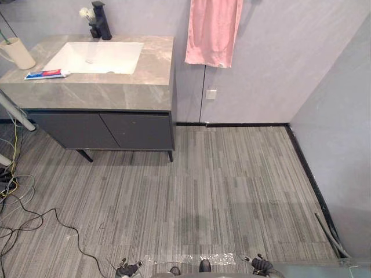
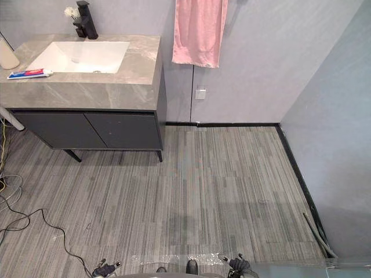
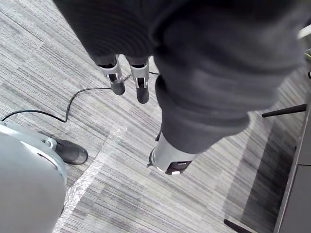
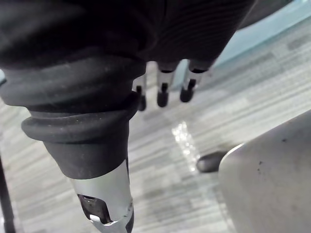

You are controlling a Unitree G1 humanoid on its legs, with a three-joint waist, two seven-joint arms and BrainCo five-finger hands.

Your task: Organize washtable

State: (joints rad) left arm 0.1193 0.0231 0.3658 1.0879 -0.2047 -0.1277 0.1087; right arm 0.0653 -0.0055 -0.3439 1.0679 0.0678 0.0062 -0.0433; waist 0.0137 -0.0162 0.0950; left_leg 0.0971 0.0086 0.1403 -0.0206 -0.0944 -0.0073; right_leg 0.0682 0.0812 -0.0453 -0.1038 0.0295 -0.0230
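Well, the desk (image 1: 116, 92) stands well apart from me, at the far left against the back wall: a grey marbled top on a dark cabinet (image 1: 98, 130) with thin black legs. Set into the top is a white sink (image 1: 95, 57). Behind it, at the wall, is a black faucet (image 1: 100, 22) with a small white flower (image 1: 87, 13) just beside it on the left. A toothpaste tube (image 1: 46, 74) lies flat on the top near the front left corner of the sink, its length running roughly along the front edge. Further left, at the desk's end, a pale cup (image 1: 17, 53) stands upright (what sticks out of it is too thin for me to tell). To the right of the desk a pink towel (image 1: 213, 32) hangs on the wall, with a white wall socket (image 1: 211, 94) below it. Between me and the desk lies striped grey floor (image 1: 232, 191), and a strip of clear tape (image 1: 185, 259) is stuck across it close in front of me. My left hand (image 3: 141, 87) hangs low at my side over the floor, fingers (image 3: 116, 82) straight and pointing down, thumb apart from them, open and empty. My right hand (image 4: 163, 94) hangs the same way on the other side, its fingers straight and loose, touching nothing
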